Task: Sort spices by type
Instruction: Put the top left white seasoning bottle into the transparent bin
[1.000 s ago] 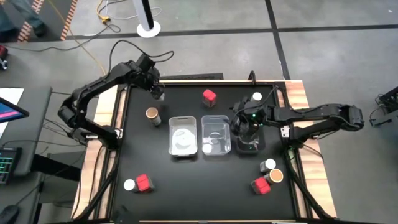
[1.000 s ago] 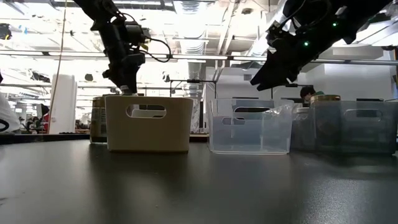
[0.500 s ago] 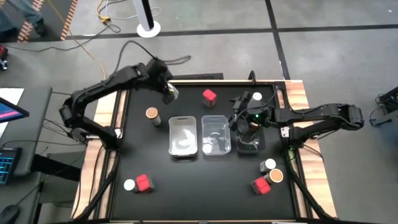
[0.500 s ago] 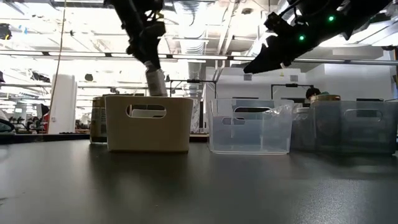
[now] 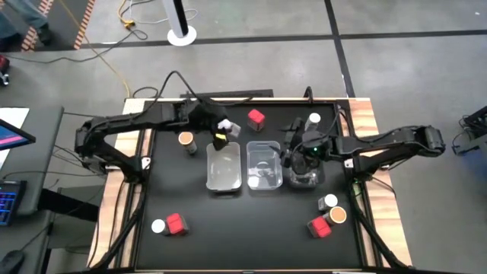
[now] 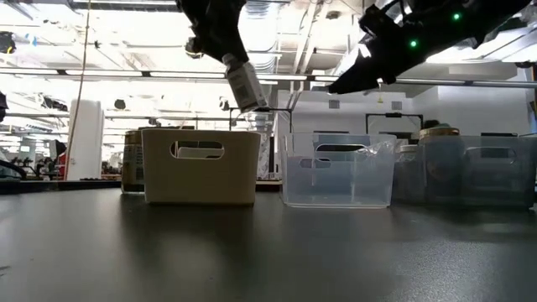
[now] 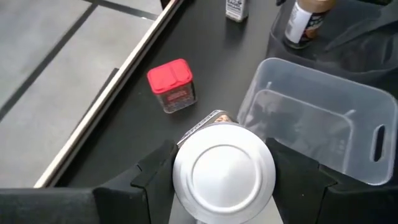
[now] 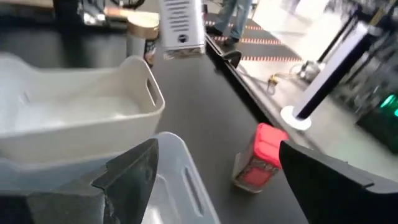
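Note:
My left gripper (image 5: 221,131) is shut on a white-lidded spice jar (image 6: 246,84), in the air over the far end of the white tray (image 5: 224,171). Beside that tray stand a clear tray (image 5: 264,166) and a greyish tray (image 5: 306,176). My right gripper (image 5: 300,144) hovers open above the greyish tray, with nothing between its fingers (image 8: 134,168). A red spice box (image 5: 256,118) and a brown-lidded jar (image 5: 186,139) stand on the table near the left gripper. My left gripper pinches the jar just below its white lid (image 7: 224,171), with one finger (image 7: 155,177) on each side. The fingers slant down from the table's left. The jar is lifted clear and hangs tilted below them, its bottom toward the right.
A white-lidded jar (image 5: 314,119) stands at the far right. A white-lidded jar (image 5: 157,226) and a red box (image 5: 176,223) are at the near left. At the near right are a white-lidded jar (image 5: 329,202), a brown-lidded jar (image 5: 338,215) and a red box (image 5: 319,227). Another brown-lidded jar (image 6: 440,134) stands in the greyish tray.
My left gripper has carried the white-lidded jar from the table's far left corner toward the right and a little upward, to above the white tray's far end. The jar has tipped from nearly upright to slanted. My right gripper has rolled slightly in place.

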Controlling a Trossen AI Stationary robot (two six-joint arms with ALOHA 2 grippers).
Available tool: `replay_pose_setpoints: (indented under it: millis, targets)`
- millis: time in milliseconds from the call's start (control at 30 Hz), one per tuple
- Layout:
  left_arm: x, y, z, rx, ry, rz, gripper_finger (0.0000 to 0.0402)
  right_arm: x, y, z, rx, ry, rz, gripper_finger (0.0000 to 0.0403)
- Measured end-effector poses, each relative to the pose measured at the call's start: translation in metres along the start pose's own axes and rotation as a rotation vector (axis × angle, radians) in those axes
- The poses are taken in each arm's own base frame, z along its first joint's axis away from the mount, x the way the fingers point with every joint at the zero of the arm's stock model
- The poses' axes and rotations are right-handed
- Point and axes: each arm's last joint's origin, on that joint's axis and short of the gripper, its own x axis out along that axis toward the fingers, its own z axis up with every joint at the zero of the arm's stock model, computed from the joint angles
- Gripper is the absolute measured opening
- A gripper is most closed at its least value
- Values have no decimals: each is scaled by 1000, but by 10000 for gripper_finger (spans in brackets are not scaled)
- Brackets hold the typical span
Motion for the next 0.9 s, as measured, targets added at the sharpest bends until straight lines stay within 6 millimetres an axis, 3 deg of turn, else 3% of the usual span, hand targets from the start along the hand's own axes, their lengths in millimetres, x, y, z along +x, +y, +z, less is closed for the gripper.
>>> replay_pose_setpoints:
  millis: [100, 367, 633, 767, 900]
  targets:
    - [-1, -7, -1, -21, -2, 18, 210, 0, 0, 1, 55, -10, 6, 363]
    - [7, -11, 2, -155, -37, 62, 210, 2, 15, 10, -95, -120, -40, 346]
    - [10, 0, 10, -371, -118, 80, 210, 47, 59, 7, -272, -64, -257, 338]
    - [11, 2, 11, -453, -134, 84, 210, 71, 78, 17, -308, -51, -453, 338]
    - [11, 2, 12, -514, -141, 83, 210, 88, 93, 37, -304, -97, -508, 338]
